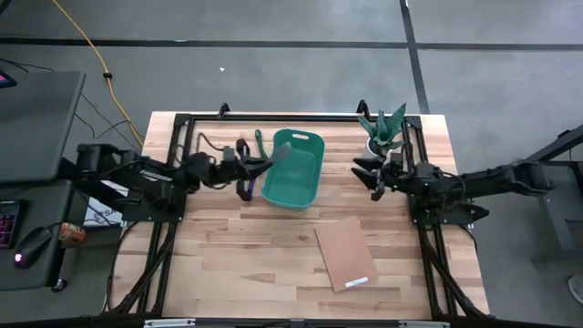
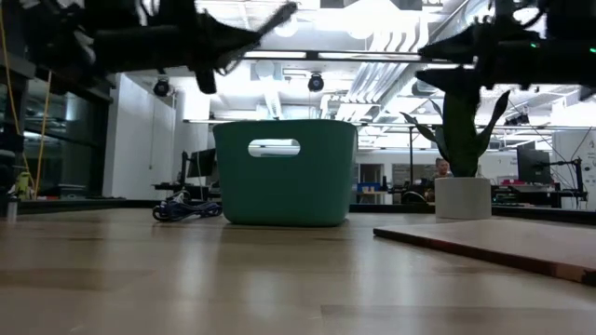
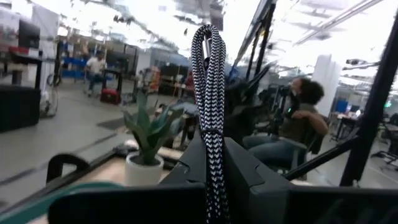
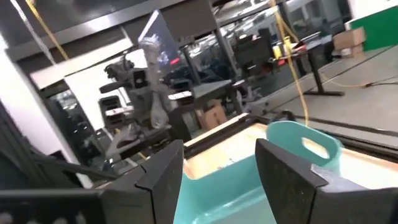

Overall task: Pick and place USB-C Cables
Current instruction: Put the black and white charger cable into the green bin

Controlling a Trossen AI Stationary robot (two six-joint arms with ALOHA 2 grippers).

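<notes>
Left gripper [image 1: 270, 161]: clamped on grey cable [image 3: 210, 93], sticking out forward, raised beside teal bin's [image 1: 293, 196] left rim. Right gripper [image 1: 373, 180]: open, empty, near desk's right edge.

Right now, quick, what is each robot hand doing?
Left end effector: shut on the grey cable, lifted by the teal bin.
Right end effector: open, holding nothing, moving beside the potted plant.

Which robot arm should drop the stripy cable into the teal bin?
The left one, probably. Its left gripper already holds the grey cable right at the teal bin's edge. The right gripper is open and holds nothing.
</notes>
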